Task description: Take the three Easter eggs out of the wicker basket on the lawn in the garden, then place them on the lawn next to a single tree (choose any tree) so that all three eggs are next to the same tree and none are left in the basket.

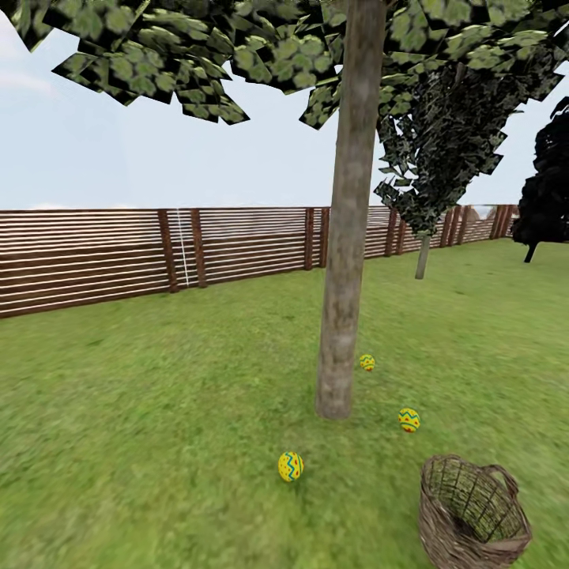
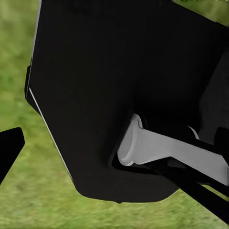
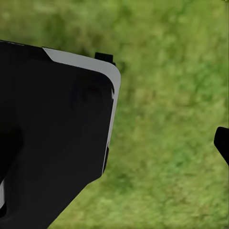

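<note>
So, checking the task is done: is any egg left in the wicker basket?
No; the wicker basket looks empty in the head view, and all three Easter eggs lie on the lawn.

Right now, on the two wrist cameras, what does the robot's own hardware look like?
In the left wrist view, a broad matte black housing with rounded corners and a thin pale edge line, a light grey cylindrical part emerging from it, and a dark pointed piece at the frame's edge. In the right wrist view, a similar black body with a light grey bevelled rim, over grass.
</note>
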You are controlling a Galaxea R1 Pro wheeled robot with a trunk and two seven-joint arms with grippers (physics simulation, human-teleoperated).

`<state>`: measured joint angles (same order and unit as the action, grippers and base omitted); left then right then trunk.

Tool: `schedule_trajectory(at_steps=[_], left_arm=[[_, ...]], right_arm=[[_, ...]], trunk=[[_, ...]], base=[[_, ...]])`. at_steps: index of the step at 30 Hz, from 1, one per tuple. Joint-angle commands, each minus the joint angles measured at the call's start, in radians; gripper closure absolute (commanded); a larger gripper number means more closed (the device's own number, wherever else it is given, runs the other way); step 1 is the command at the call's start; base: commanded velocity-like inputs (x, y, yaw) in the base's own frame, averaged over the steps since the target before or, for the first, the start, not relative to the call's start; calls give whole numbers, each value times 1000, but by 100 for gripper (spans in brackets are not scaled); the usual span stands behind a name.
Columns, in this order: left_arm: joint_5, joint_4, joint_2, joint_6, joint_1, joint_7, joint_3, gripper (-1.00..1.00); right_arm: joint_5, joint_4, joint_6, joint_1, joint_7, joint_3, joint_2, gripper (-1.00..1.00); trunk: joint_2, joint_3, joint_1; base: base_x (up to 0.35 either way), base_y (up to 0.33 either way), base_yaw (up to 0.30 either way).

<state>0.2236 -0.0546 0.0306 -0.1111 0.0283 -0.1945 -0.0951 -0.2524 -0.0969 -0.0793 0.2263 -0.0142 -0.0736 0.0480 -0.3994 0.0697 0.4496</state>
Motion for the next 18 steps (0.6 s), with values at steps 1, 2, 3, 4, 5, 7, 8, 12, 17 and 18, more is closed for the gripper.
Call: schedule_trajectory(at_steps=[1,2,3,4,5,7,8,12,17,18], left_arm=[[5,-2,0,-4,1,-3,-8,-100],[5,-3,0,-4,1,-3,-8,-100],[5,-3,0,-4,1,-3,-8,-100],[5,-3,1,-3,1,-3,-8,-100],[5,-2,1,-2,1,-3,-8,-100],[5,-3,1,15,1,-3,-8,-100],[4,-2,1,23,1,-3,-7,-100],[0,-2,1,38,1,-3,-4,-100],[-1,-2,0,40,1,-3,-3,-100],[-2,-2,0,40,1,-3,-3,-100]], right_arm=[[-10,-1,-2,1,-1,-8,1,-100],[-10,-1,-2,1,-1,-8,1,-100],[-10,-1,-2,1,-1,-8,1,-100],[-10,-1,-2,1,-1,-8,0,-100],[-10,-1,-2,1,-1,-8,0,-100],[-9,-1,-2,1,-2,-8,0,-100],[-9,-1,-2,1,-1,-8,0,-100],[-8,0,-2,1,-2,-8,0,-100],[-7,0,-2,1,-2,-8,0,-100],[-7,0,-2,1,-2,-8,0,-100]], trunk=[[-1,1,0],[-1,2,0],[-1,4,0],[-1,5,0],[-1,7,0],[-1,9,0],[-1,11,0],[-1,16,0],[-1,23,0],[-1,24,0]], base=[[0,0,0],[0,0,0],[0,0,0],[0,0,0],[0,0,0],[0,0,0],[0,0,0],[0,0,0],[0,0,0],[0,0,0]])
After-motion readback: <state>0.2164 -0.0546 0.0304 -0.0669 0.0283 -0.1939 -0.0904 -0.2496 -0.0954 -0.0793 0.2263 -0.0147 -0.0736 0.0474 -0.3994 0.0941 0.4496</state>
